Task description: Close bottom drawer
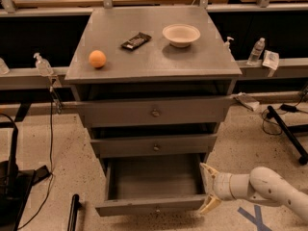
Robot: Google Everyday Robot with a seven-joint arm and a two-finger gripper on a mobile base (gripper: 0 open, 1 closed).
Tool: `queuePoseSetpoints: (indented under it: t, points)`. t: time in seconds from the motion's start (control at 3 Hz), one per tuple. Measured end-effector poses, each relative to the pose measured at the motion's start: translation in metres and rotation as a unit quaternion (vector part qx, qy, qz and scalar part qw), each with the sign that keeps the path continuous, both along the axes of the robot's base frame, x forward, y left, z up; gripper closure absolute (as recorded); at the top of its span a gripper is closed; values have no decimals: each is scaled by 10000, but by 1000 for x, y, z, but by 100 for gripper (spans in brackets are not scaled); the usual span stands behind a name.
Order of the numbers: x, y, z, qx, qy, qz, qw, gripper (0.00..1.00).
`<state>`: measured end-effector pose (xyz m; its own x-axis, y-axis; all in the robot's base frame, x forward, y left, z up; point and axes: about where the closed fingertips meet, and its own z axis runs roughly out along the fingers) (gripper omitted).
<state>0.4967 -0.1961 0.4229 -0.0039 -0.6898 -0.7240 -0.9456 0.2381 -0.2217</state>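
Observation:
The bottom drawer (pixel 154 206) is the lowest of three grey drawers in the cabinet (pixel 153 57). It is pulled far out, its inside empty, its narrow front facing me with a small knob. My gripper (pixel 208 188) reaches in from the right on a white arm. Its fingers (pixel 207 170) are spread open, one above and one below, at the drawer's right front corner.
On the cabinet top lie an orange (pixel 97 58), a dark snack packet (pixel 135 41) and a white bowl (pixel 181 34). The top drawer (pixel 154 111) and middle drawer (pixel 154 146) stick out a little. A black stand (pixel 12 177) is at the left, cables and a bar (pixel 286 131) at the right.

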Motion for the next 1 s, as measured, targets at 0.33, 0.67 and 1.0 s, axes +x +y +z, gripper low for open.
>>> queuePoseSetpoints:
  t: [0.33,0.67,1.0]
  points:
    - [6,10,-12,48,84,247,9996,0]
    - [21,24,-36,4,153,609,9980,0]
    - [32,34,-87,-275,393,980,9940,0]
